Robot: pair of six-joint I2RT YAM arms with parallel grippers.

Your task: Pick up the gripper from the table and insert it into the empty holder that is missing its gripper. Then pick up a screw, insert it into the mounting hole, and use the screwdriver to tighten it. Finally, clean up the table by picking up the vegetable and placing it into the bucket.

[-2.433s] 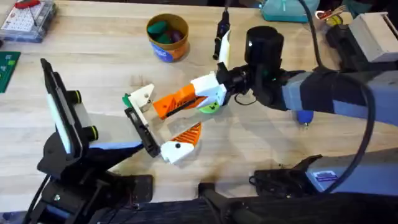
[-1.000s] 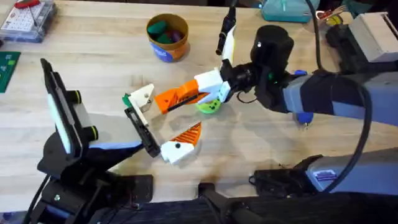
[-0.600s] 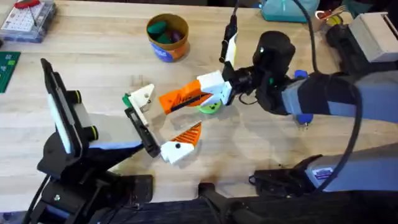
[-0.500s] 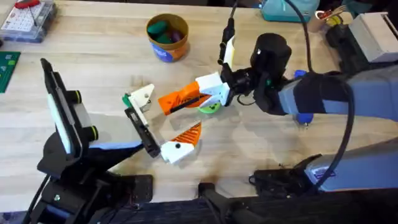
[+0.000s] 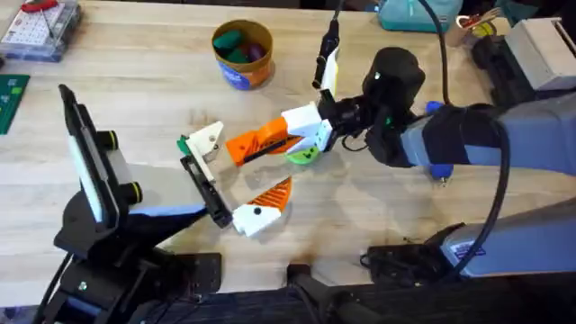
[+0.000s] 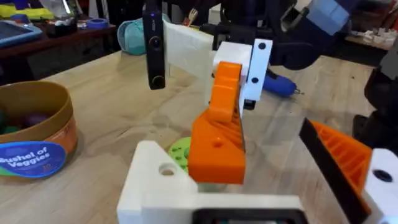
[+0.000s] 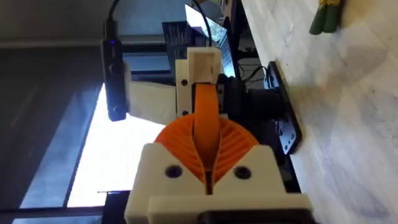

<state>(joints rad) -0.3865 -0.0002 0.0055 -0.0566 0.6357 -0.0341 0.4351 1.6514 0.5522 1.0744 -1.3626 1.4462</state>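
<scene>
My right gripper is shut on the orange ribbed gripper, holding it out toward the cream-white holder with the green tab. In the left wrist view the orange gripper hangs just above and beside the holder. My left gripper is open, with the holder at one end of its black bar and the white block with an orange wedge at the other. The lime-green vegetable lies under the right gripper. The bucket stands farther back. The screwdriver lies beneath the right arm.
The bucket holds dark green and purple toy pieces. A clear parts box and a green board sit at the far left. A teal object and a white box stand at the back right.
My right arm drifted a little to the right and back left, the orange gripper still held. The piece stays close to the holder. The left arm has not moved.
</scene>
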